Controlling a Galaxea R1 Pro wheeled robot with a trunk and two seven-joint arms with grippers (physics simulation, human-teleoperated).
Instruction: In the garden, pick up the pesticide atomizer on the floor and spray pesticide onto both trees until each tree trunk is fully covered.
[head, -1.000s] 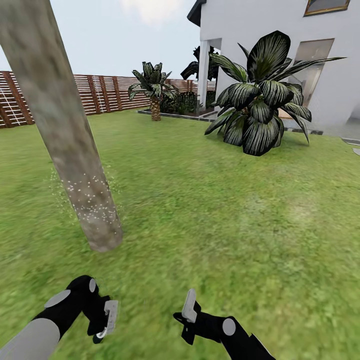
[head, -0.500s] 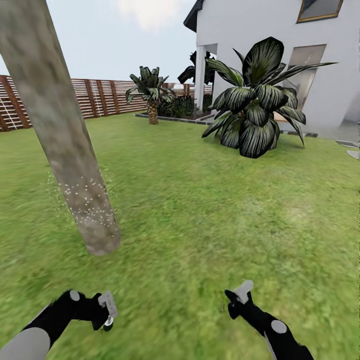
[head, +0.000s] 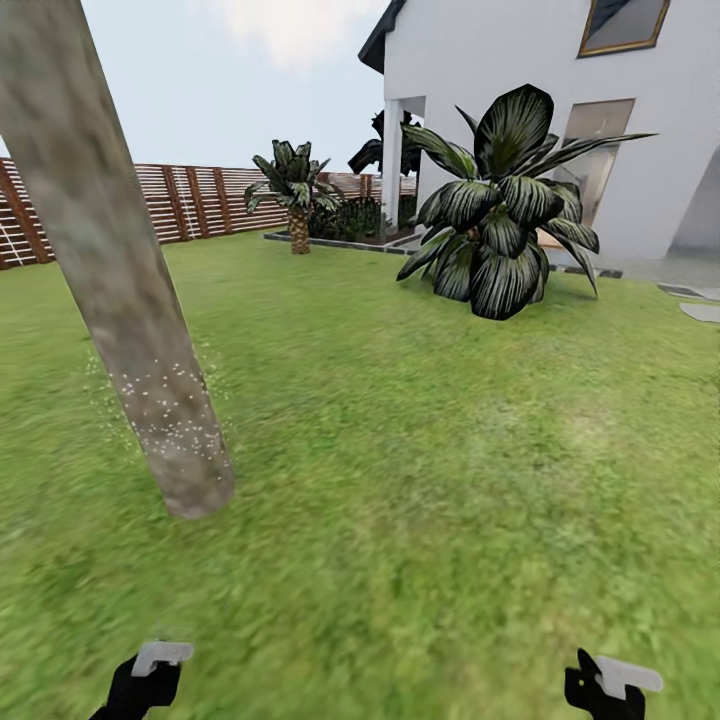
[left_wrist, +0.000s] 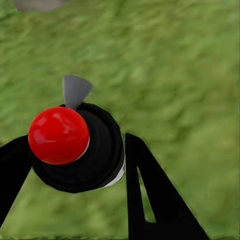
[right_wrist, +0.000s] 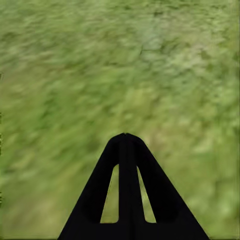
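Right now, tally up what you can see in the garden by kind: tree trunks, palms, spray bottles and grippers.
Tree trunks: 1
Palms: 2
Spray bottles: 1
Grippers: 2
Total: 6

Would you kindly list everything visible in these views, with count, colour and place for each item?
tree trunk: one, mottled grey-tan, leaning, at the head view's left, rising from the lawn.
pesticide: fine whitish specks on the trunk's lower part.
lawn: one, green, across all views.
broad-leaf bush: one, dark green, on the lawn before the house.
short palm: one, dark green fronds, far by the fence.
fence: one, brown slatted, along the lawn's far edge.
house: one, white, upper right.
pesticide atomizer: one, black with red top, between the left gripper's fingers.
left gripper: one, black, head view's lower left edge.
right gripper: one, black, shut, over grass.
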